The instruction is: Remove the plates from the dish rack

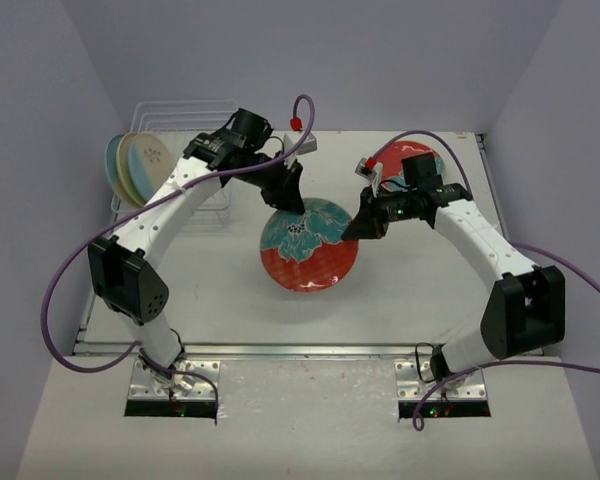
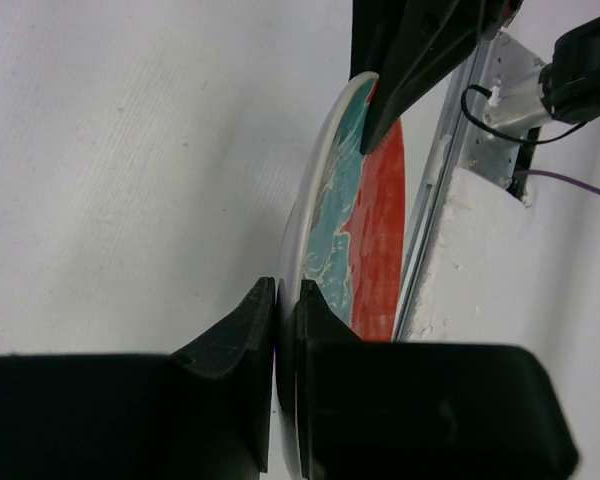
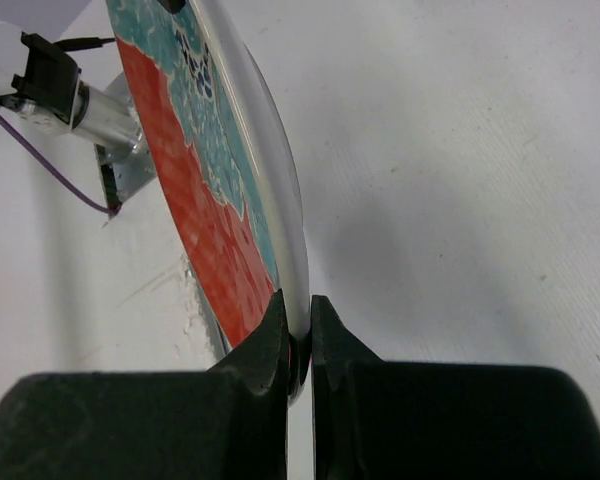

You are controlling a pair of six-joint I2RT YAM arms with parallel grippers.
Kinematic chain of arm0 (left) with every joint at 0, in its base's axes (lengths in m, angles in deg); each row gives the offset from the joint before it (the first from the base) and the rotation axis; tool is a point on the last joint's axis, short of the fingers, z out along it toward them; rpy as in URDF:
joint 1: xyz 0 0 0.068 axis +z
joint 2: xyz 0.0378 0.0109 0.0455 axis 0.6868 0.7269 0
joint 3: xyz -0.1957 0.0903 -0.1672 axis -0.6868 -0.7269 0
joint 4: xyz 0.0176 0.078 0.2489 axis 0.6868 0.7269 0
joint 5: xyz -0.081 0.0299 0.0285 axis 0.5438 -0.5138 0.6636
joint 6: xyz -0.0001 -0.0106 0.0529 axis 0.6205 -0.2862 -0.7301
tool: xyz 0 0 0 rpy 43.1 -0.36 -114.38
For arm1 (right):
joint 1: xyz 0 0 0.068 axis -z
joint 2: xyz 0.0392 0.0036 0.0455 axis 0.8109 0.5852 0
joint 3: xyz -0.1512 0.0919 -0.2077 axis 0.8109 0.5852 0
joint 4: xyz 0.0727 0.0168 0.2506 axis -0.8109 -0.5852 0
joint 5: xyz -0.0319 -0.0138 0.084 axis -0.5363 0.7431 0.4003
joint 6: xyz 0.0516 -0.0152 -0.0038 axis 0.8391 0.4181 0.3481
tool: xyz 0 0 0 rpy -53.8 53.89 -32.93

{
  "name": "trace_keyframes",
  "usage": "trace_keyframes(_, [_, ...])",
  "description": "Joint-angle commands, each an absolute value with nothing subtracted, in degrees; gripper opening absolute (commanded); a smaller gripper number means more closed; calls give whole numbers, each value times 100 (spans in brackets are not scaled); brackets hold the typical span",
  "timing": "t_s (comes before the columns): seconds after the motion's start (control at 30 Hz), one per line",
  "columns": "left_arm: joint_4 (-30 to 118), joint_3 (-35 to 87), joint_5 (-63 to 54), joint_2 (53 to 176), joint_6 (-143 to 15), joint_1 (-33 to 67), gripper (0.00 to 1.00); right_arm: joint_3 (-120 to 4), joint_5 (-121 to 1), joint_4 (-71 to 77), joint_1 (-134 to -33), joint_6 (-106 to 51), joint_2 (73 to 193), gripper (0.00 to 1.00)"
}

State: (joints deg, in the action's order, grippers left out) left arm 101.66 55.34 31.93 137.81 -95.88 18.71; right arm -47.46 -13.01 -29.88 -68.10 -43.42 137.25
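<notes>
1. Enclosure: plain pale lavender walls (image 1: 330, 60) stand on three sides of a white worktop (image 1: 220, 300). A metal rail (image 1: 300, 350) runs along its near edge.

2. Arms: both reach in towards the middle of the worktop, each trailing a purple cable (image 1: 55, 290).

3. Dish rack (image 1: 185, 112): white wire, at the far left corner. The left arm crosses over its near right part.

4. Plates in the rack (image 1: 137, 168): cream and pale blue, standing on edge at its left end.

5. Second red plate (image 1: 432, 156): near the far right corner, partly hidden behind the right wrist.

6. Red-and-teal plate (image 1: 310, 250) (image 2: 365, 230) (image 3: 195, 220): over the middle of the worktop, well apart from the rack, face tilted towards the overhead camera. Whether it touches the surface cannot be told.

7. Left gripper (image 1: 288, 195) (image 2: 283, 330): jaws clamped on the far left rim of the red-and-teal plate, one finger on each face.

8. Right gripper (image 1: 363, 225) (image 3: 298, 335): jaws clamped on the right rim in the same way.
</notes>
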Motion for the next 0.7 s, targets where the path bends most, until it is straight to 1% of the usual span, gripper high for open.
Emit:
trace_keyframes(0.0, [9471, 5979, 3867, 13386, -9310, 1912, 2, -5058, -1448, -3414, -6935, -4462, 13965, 0])
trace_keyframes(0.07, [9335, 5891, 3576, 13311, -9154, 1912, 8, -5146, -1272, -3393, -6922, -4265, 14019, 0])
trace_keyframes(0.1, [9273, 5788, 3400, 13276, -9074, 1920, 26, -5248, -1191, -3384, -6888, -4167, 14096, 0])
trace_keyframes(0.13, [9269, 5782, 3209, 13249, -9070, 1921, 47, -5254, -1187, -3367, -6836, -4046, 14100, 0])
trace_keyframes(0.17, [9105, 5651, 2967, 13206, -8864, 1929, 72, -5386, -1031, -3342, -6718, -3809, 14240, 0])
trace_keyframes(0.2, [8964, 5557, 2502, 13112, -8681, 1942, 93, -5518, -942, -3295, -6561, -3585, 14379, 0])
trace_keyframes(0.23, [8889, 5527, 2182, 13081, -8599, 1947, 100, -5561, -915, -3279, -6509, -3512, 14425, 0])
trace_keyframes(0.33, [8623, 5501, 1410, 12950, -8335, 2193, 100, -5755, -766, -2854, -5909, -2667, 14747, 0])
trace_keyframes(0.43, [8300, 5539, 298, 12854, -8000, 2746, 100, -5951, -1013, -2386, -5081, -1970, 15026, 0])
trace_keyframes(0.57, [8181, 5514, 147, 12850, -7796, 3442, 100, -6307, -1370, -1925, -4427, -1371, 15363, 0])
trace_keyframes(0.67, [8140, 5385, 138, 12815, -7777, 3529, 100, -6726, -1699, -1645, -3965, -1012, 15777, 0])
